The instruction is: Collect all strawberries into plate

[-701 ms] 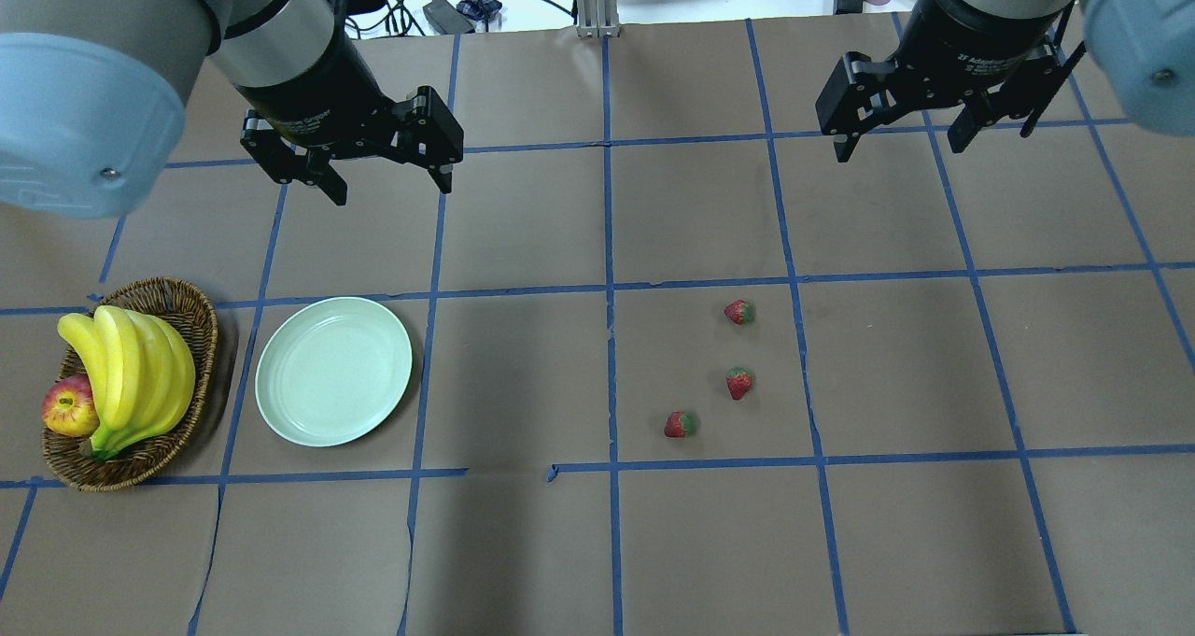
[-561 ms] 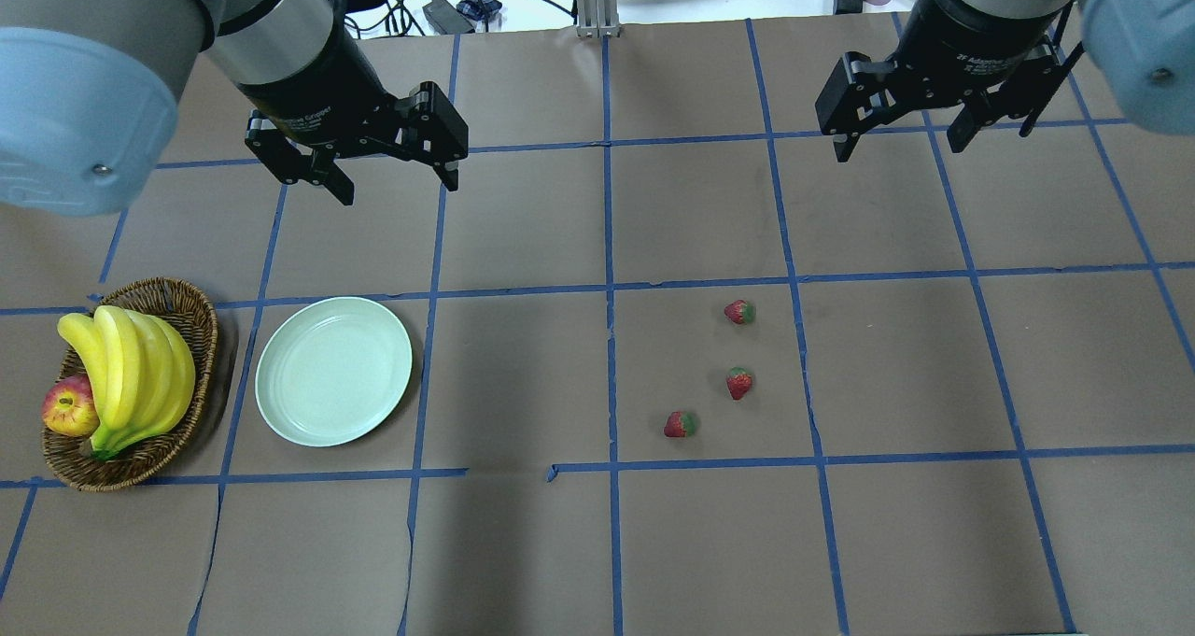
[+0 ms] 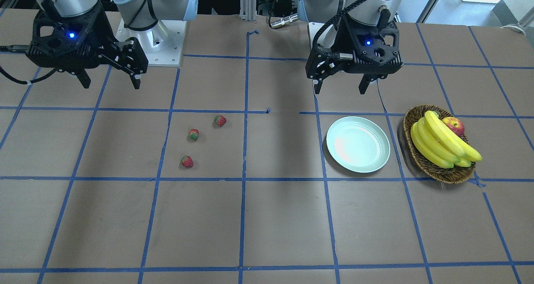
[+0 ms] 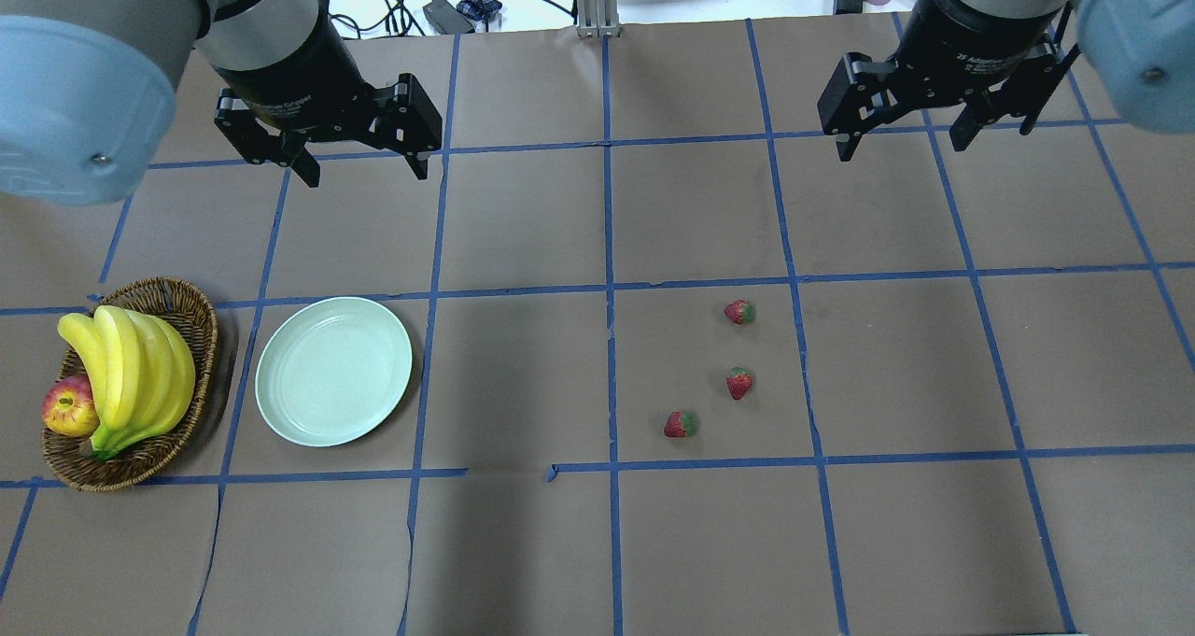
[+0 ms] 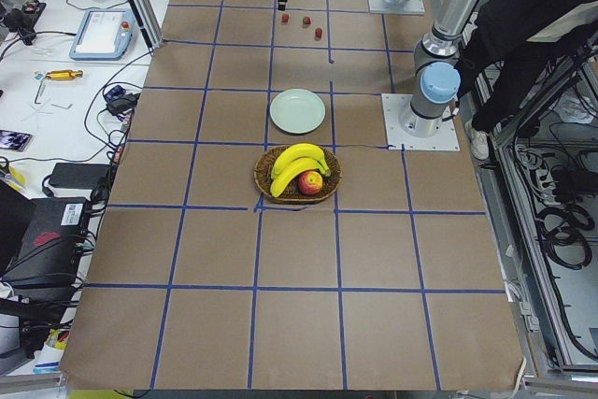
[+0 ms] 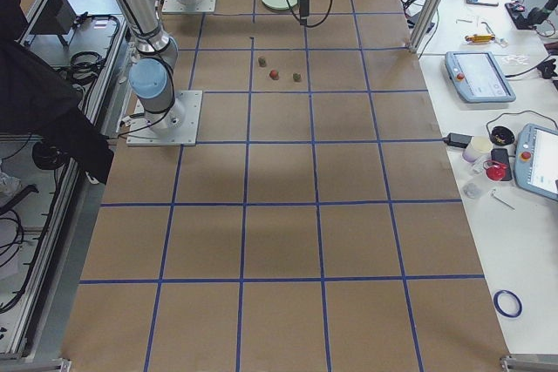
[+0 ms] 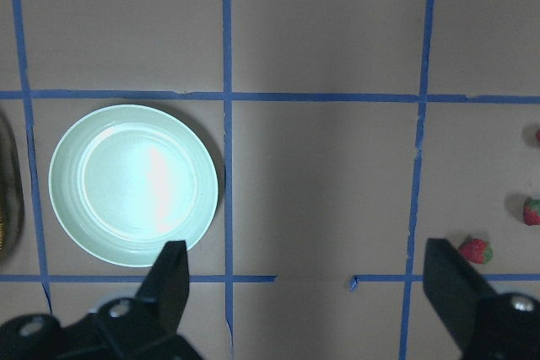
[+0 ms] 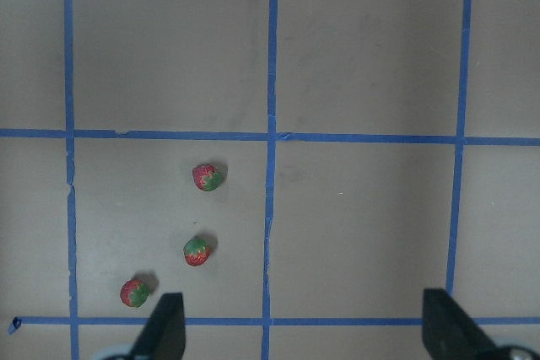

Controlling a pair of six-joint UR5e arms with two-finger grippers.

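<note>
Left jaws spread wide and empty, black fingers pointing down at the worktop (image 4: pixel 523 225); beneath them, a little to their outer side, lies the round, glossy mint-green plate (image 4: pixel 333 372), bare. Right jaws likewise released, hanging high on a downward-pointing wrist; three small red strawberries (image 4: pixel 739 383) with green caps sit on matte brown paper below, toward their inner side, well apart from the plate

Between the right gripper (image 4: pixel 901 150) and the strawberries (image 4: pixel 739 384), which lie back toward the robot and inward of it, only bare paper shows. The berries sit apart, seemingly with finger room around each. Outward of the left gripper (image 4: pixel 367 175) the plate (image 4: pixel 333 371) lies open from above, with the basket (image 4: pixel 209 337) just outward of it.
</note>
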